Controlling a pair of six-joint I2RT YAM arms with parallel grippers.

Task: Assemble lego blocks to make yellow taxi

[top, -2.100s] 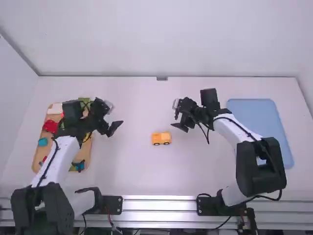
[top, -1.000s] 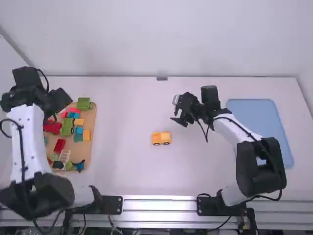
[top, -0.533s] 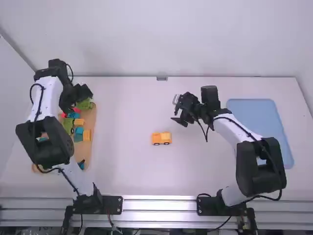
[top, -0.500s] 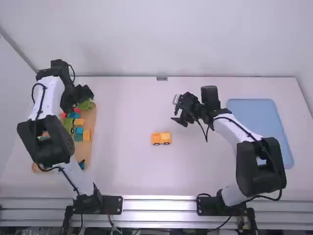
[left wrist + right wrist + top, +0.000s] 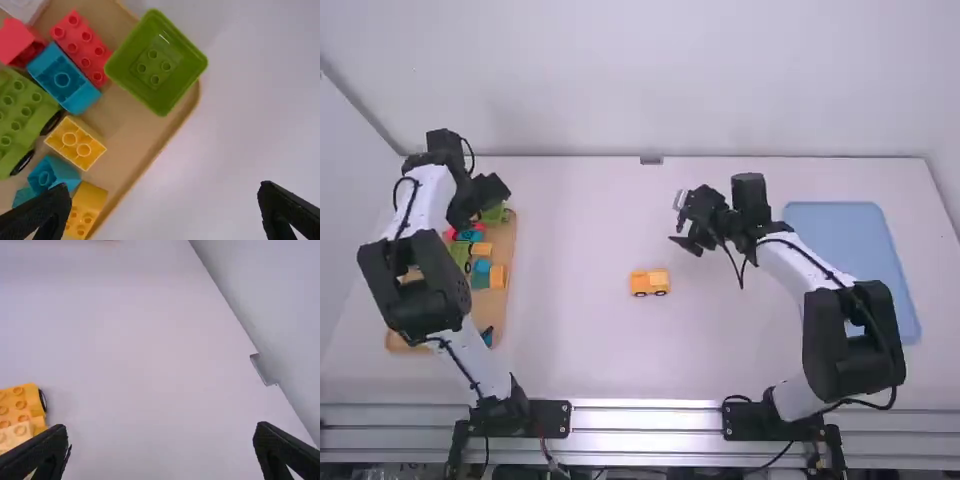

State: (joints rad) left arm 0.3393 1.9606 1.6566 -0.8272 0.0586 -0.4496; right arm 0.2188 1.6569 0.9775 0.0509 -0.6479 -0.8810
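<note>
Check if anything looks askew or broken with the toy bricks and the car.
Nothing looks broken. In the tan tray, a small yellow plastic brick and a blue plastic brick show their hollow undersides, so they look tipped over. The yellow plastic toy car stands upright on the table.

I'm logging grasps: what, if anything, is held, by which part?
Nothing is held: the left end effector and the right end effector are both open.

Open tabletop (image 5: 570,330) surrounds the yellow vehicle (image 5: 649,283). Obstructions: block tray (image 5: 504,240), well left of it; right gripper (image 5: 690,245), beyond its right side.
</note>
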